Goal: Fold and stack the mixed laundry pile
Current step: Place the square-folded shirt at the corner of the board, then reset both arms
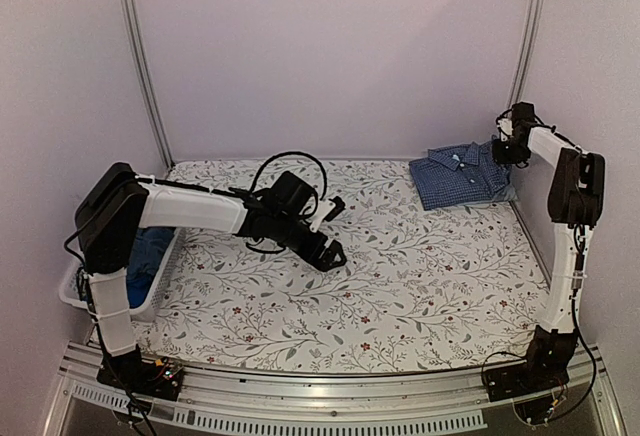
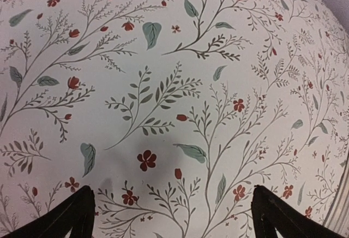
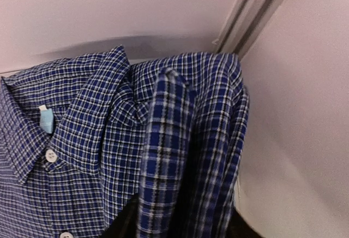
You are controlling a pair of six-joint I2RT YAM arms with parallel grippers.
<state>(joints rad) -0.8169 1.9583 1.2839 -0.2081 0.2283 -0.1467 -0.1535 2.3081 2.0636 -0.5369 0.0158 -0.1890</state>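
The flowered table (image 1: 420,276) had blue clothes (image 1: 150,256) waiting in the basket (image 1: 70,291) at left, the left fingers (image 2: 76,219) wide open and empty mid-table, and the folded checked shirt (image 1: 460,176) far right, hiding whether the right fingers (image 1: 508,150) gripped it; fetching another garment seemed next.

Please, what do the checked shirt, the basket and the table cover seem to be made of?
Shirt: woven cloth, likely cotton, matte; the fine check weave and soft folds suggest it.
Basket: white plastic, smooth; its wall looks stiff and thin.
Table cover: probably printed cloth, matte; it has a floral pattern and shows no glare.
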